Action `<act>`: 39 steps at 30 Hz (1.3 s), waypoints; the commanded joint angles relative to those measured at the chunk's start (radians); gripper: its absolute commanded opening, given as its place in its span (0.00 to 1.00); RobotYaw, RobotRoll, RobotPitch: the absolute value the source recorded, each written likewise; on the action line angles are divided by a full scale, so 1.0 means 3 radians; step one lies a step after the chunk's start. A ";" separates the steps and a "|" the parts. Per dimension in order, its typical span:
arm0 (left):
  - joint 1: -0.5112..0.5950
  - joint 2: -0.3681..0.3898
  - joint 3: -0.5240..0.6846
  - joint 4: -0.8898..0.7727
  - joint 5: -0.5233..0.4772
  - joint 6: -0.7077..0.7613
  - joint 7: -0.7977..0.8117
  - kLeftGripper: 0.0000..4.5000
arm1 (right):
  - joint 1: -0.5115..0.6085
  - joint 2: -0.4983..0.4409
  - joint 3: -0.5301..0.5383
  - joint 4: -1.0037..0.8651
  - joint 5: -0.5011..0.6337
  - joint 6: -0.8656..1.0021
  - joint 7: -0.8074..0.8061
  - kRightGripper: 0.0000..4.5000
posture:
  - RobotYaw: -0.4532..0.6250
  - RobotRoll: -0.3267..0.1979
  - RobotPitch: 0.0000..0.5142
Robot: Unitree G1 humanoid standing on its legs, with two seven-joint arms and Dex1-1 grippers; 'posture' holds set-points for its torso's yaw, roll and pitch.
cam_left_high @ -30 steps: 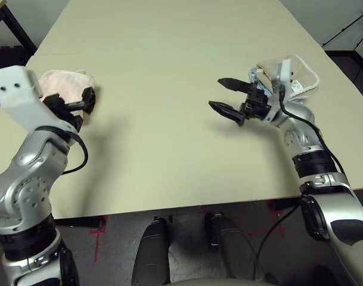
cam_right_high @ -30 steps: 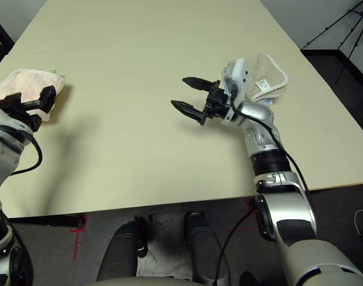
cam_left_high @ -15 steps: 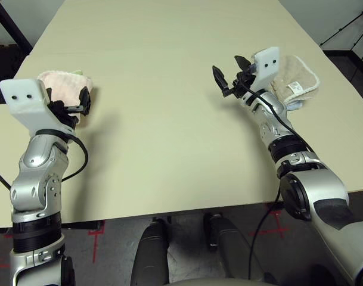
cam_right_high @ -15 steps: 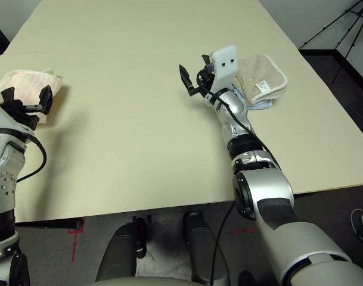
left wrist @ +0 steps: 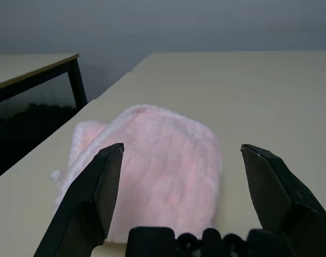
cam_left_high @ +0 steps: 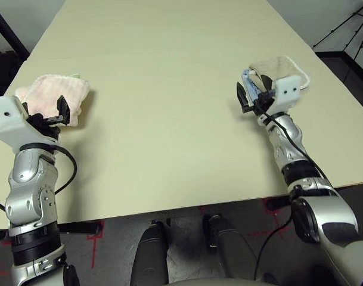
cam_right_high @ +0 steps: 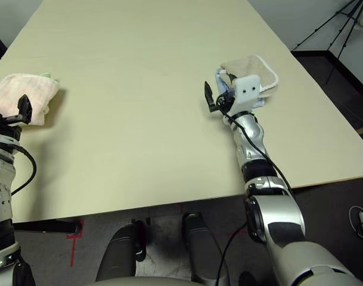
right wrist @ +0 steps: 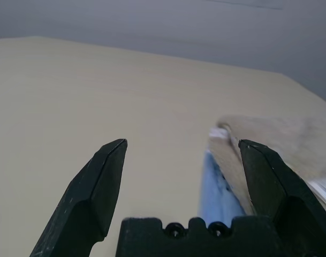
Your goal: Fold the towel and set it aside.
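Observation:
The towel [cam_left_high: 55, 93] lies folded, pale pink, at the table's left edge. In the left wrist view the towel [left wrist: 161, 168] sits just beyond my open fingers. My left gripper [cam_left_high: 50, 114] hovers at the towel's near side, open and holding nothing. My right gripper [cam_left_high: 248, 94] is on the right side of the table, open and empty, raised beside the beige towel.
A beige towel [cam_left_high: 278, 67] rests on a blue one [right wrist: 216, 188] near the table's right edge, directly behind my right gripper. A strip of green cloth [cam_left_high: 77, 75] shows at the pink towel's far side. The wide tan tabletop [cam_left_high: 163, 101] lies between my arms.
My right arm has drawn back to the right, and its gripper has turned from pointing left to pointing away. My left arm has moved a little left beside the pink towel. Both grippers stayed open.

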State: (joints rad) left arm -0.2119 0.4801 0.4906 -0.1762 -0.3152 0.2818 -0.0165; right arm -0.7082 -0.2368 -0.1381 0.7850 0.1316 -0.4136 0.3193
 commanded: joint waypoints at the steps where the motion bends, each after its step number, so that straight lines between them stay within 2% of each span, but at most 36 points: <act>1: 0.0072 -0.0016 -0.0011 0.0087 0.0072 -0.0078 -0.0066 0.98 | 0.0129 -0.0042 -0.0082 -0.0157 0.0041 0.0066 -0.0069 1.00 | 0.36 0.62 0.27; 19: 0.0367 0.0009 -0.0133 0.0112 0.0178 -0.0089 -0.0392 0.98 | 0.0250 -0.0056 -0.0121 -0.0268 0.0064 0.0112 -0.0089 1.00 | 0.36 0.62 0.30; 39: 0.0460 -0.0001 -0.0122 0.0097 0.0195 -0.0089 -0.0459 0.98 | 0.0354 -0.0068 -0.0122 -0.0413 0.0082 0.0184 -0.0025 1.00 | 0.35 0.62 0.33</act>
State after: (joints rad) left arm -0.0917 0.4778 0.4520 -0.1469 -0.2695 0.2543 -0.1482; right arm -0.6175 -0.2516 -0.1677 0.6817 0.1454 -0.3675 0.3071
